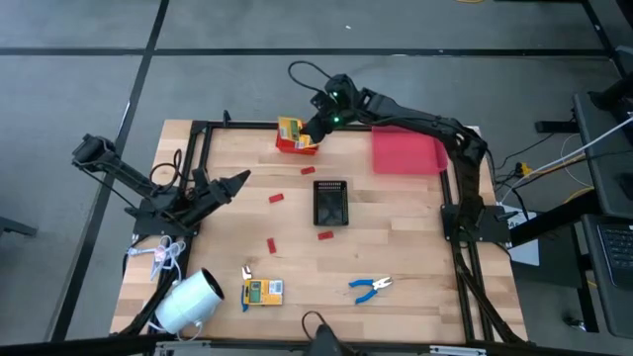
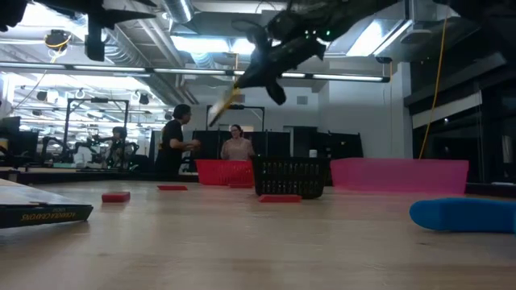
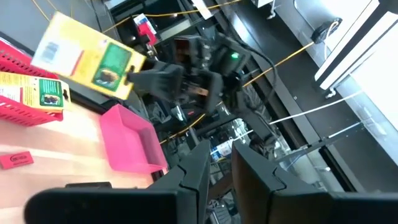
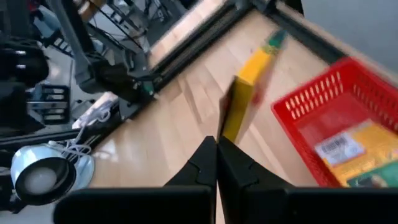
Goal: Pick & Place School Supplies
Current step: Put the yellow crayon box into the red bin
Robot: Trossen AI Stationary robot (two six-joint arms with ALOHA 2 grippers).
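Pinched in the right gripper (image 4: 216, 146), a thin yellow box (image 4: 244, 99) with a green printed patch hangs over the red basket (image 1: 294, 145) (another box inside) at the desk's (image 1: 396, 247) twelve o'clock edge.

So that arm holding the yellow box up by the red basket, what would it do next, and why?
Probably ease across until it hangs over the red basket, then let go. The right gripper is shut on a yellow-and-green box hanging in the air beside the basket's rim, and one such box already lies inside. The left gripper waits at the table's left.
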